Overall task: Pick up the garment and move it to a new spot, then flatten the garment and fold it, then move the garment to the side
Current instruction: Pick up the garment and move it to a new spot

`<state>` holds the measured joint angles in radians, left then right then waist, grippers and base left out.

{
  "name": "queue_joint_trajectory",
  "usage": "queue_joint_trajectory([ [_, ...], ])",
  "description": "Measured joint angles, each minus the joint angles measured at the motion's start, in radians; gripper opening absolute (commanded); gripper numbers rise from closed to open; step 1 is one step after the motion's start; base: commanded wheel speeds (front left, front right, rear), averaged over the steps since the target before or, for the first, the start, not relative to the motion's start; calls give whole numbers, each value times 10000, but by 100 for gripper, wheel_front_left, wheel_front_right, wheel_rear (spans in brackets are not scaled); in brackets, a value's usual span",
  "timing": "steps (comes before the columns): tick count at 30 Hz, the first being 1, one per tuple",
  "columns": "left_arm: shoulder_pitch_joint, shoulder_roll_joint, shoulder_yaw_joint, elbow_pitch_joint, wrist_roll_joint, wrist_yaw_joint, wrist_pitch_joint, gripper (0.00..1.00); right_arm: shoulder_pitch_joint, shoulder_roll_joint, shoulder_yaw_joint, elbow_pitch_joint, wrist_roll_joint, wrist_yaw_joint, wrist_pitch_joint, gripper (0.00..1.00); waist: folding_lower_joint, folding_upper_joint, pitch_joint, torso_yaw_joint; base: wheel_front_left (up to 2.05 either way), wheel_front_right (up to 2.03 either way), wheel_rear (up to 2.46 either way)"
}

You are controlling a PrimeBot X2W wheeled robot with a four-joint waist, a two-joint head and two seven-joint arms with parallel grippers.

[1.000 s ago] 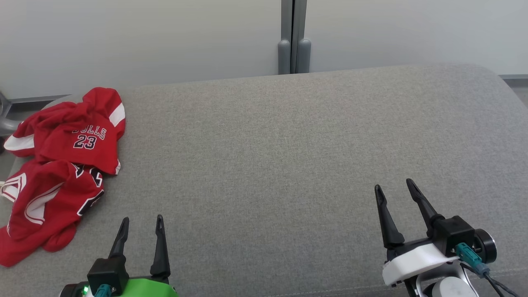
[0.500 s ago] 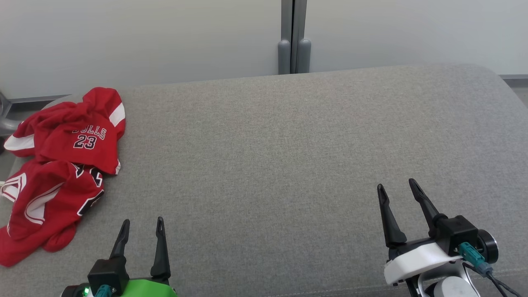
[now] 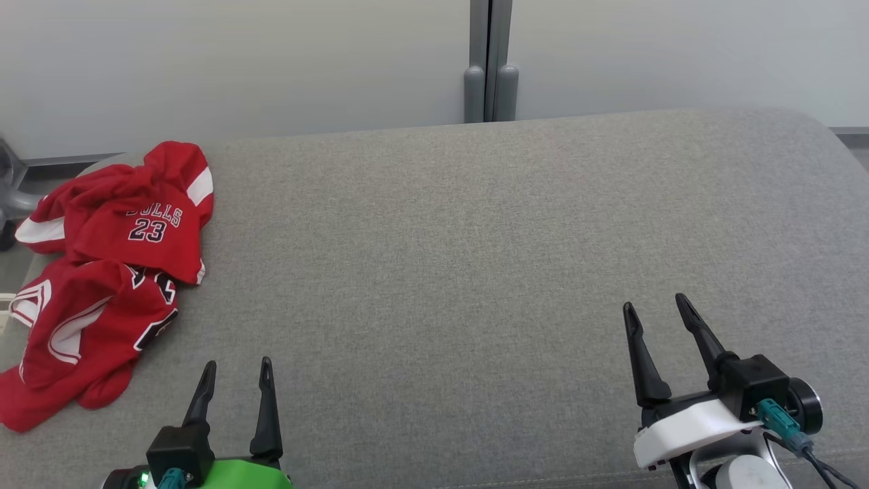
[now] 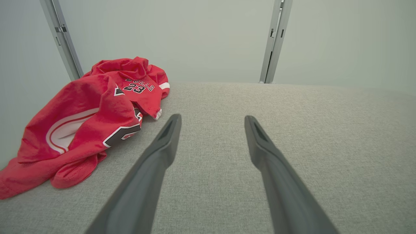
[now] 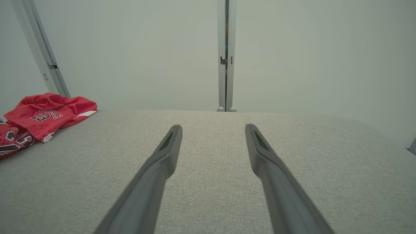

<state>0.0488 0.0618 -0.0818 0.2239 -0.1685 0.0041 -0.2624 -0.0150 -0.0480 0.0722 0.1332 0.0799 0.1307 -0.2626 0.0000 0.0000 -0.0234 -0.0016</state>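
Pale wall panels at the back, joined by a grey post (image 3: 490, 68); in front of them a wide grey woven cushion (image 3: 475, 258) serves as the work surface.

Garment (image 3: 102, 272): red basketball jersey with white and dark trim and the number 23. It lies crumpled at the far left end of the cushion, and its left edge reaches or hangs over the rounded side. It is bunched in two lumps, the printed chest panel folded over the rest.

Handling, judged: thin knit, very light and limp, with no stiffness to lever against. It will drape and trail when lifted, and a pinch may gather several layers at once. The trimmed hems and openings look like the firmest places to grip. The raised fold nearest the robot is the easiest to reach. Some drag on the rough weave is likely.

Left end effector (image 3: 237, 363): fingers spread apart, empty, just right of the garment's near end and not touching it.
Right end effector (image 3: 654, 302): fingers spread apart, empty, well apart from the garment on the right side of the cushion.

Surroundings: a grey metal part (image 3: 10, 197) shows beyond the cushion's left edge; I cannot tell what it is. Nothing lies between the left end effector and the garment. Main risk, judged: cloth sliding off the left edge.
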Motion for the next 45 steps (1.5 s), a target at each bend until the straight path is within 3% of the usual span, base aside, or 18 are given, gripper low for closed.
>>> queue_joint_trajectory([
  [12,-145,77,-46,-67,-40,59,-13,100,54,-2,-12,-33,94,0,-2,100,0,0,22,929,0,0,0],
  [31,-179,209,-25,-165,-245,221,15,100,31,0,27,-46,194,0,-2,100,0,0,-10,3908,0,0,0],
  [38,-250,535,73,-326,-408,127,518,100,148,-2,-130,-71,420,0,-2,100,0,0,-61,4239,0,0,0],
  [45,-1642,1290,-107,-748,-431,-397,1929,100,251,0,-263,-127,337,0,-2,100,0,0,-5,3994,0,0,0],
])
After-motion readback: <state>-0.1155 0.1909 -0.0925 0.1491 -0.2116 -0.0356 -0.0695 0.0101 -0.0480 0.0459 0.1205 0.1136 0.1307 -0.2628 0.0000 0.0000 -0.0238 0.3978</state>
